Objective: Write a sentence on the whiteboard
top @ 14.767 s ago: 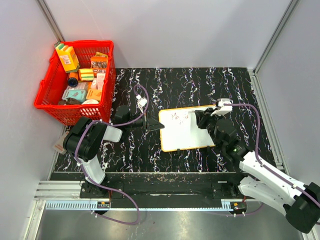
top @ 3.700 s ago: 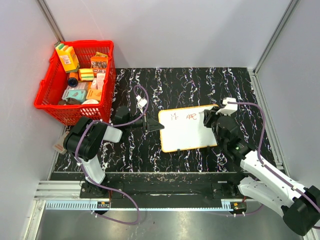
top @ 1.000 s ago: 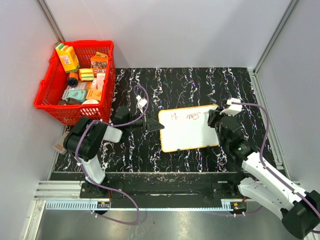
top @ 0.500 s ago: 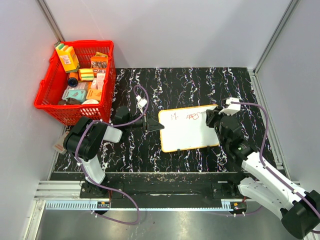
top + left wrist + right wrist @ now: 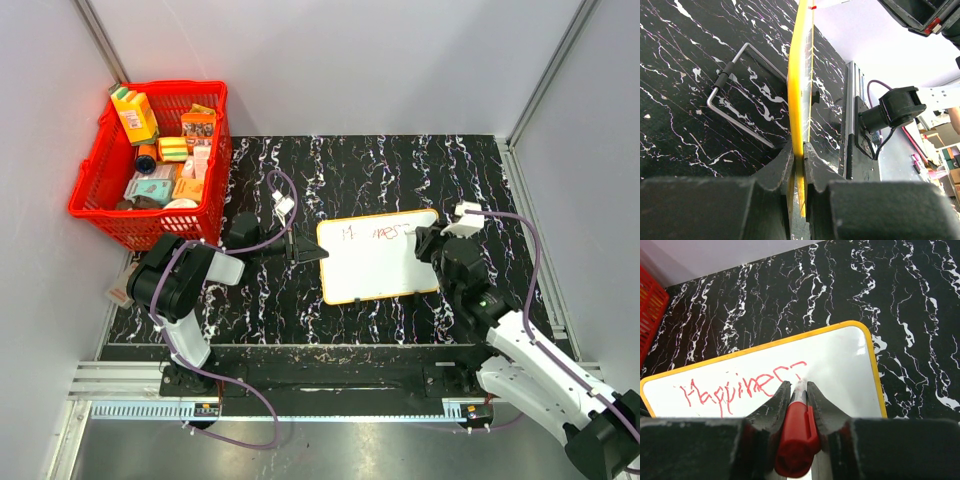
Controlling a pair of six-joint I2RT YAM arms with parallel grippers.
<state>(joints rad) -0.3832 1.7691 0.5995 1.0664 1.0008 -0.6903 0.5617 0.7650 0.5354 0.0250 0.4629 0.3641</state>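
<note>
Mostly black white-veined table (image 5: 400, 170) under whiteboard (image 5: 375, 272); grey walls (image 5: 350, 60).

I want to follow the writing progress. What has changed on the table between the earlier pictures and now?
The right jaws, shut on the red marker, moved rightward along the top of the whiteboard, and the sentence grew longer toward the right edge. The left jaws stay clamped on the board's left edge; the board and the red basket did not move.

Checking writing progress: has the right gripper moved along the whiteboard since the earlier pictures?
Yes. The right gripper has shifted rightward, now near the whiteboard's right edge.
</note>
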